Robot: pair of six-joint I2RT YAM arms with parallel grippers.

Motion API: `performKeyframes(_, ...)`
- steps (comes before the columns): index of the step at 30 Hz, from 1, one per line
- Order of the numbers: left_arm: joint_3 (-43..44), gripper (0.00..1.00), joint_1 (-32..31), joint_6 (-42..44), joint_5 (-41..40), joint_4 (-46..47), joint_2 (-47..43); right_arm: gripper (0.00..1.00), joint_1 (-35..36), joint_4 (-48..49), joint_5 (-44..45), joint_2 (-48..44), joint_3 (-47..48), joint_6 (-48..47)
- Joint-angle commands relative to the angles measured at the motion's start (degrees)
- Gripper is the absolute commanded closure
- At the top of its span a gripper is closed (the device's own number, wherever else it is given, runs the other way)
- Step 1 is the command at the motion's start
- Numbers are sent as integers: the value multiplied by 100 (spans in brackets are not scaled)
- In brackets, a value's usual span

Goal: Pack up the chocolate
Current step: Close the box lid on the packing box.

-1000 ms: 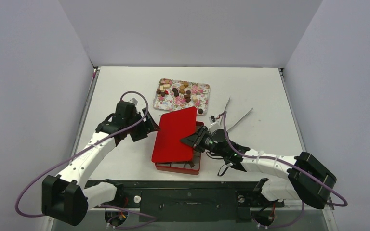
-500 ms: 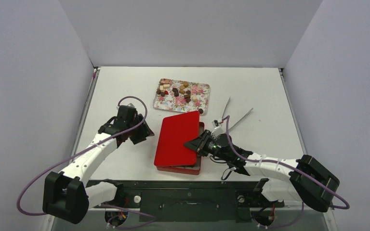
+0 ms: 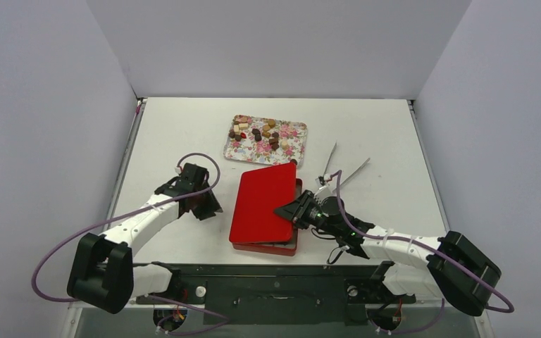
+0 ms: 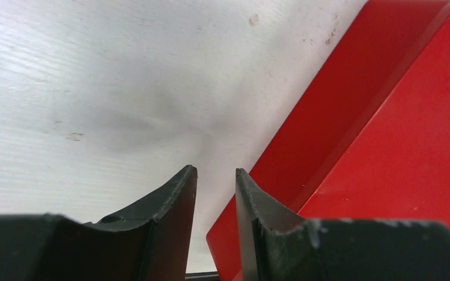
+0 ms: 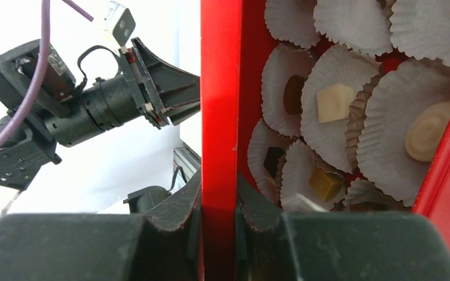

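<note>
Many chocolate (image 3: 260,132) pieces lie on the flowered tray (image 3: 292,151), far of the red box (image 3: 268,248). The right pincer (image 3: 289,211) clenches the red lid (image 3: 260,201) over that box.

Left wrist: the left pincer (image 4: 215,172) stands released, narrowly parted and grasping nothing, just left of the box.

Right wrist: the fingers grip the lid's edge, and several pieces sit in paper cups (image 5: 381,152) inside the box.
</note>
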Motion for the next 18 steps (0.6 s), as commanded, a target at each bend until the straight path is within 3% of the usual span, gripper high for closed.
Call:
performKeyframes(1, 44, 72, -275, -45, 115, 481, 241, 83, -118, 222, 81, -285, -84, -81)
performKeyframes(9, 347, 73, -839, -220, 39, 608, 711, 59, -211, -138, 126, -631, -226, -152)
performKeyframes(18, 526, 74, -987, -205, -16, 578, 890, 53, -412, -969, 187, -1263, -306, -392)
